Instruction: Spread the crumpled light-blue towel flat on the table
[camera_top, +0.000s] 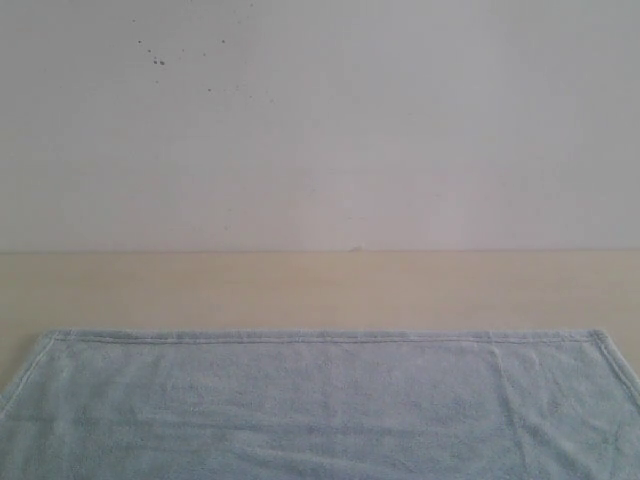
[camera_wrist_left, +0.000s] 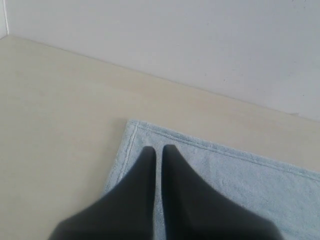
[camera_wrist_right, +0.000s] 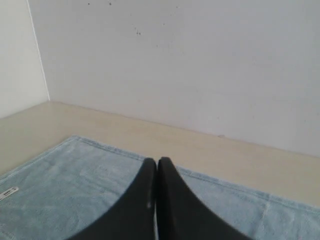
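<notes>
The light-blue towel (camera_top: 320, 405) lies flat across the front of the beige table (camera_top: 320, 290), its stitched far hem running straight from left to right. No gripper shows in the exterior view. My left gripper (camera_wrist_left: 158, 148) hovers over the towel (camera_wrist_left: 240, 185) near one far corner, its dark fingers nearly together with only a thin slit and nothing between them. My right gripper (camera_wrist_right: 156, 161) sits above the towel (camera_wrist_right: 75, 180) by the far hem, fingers pressed together and empty. A small white care tag (camera_wrist_right: 8, 192) lies on the cloth.
A white wall (camera_top: 320, 120) with small dark specks rises behind the table. A strip of bare table (camera_wrist_left: 55, 125) runs between the towel's far hem and the wall. A side wall (camera_wrist_right: 20, 55) meets it at a corner.
</notes>
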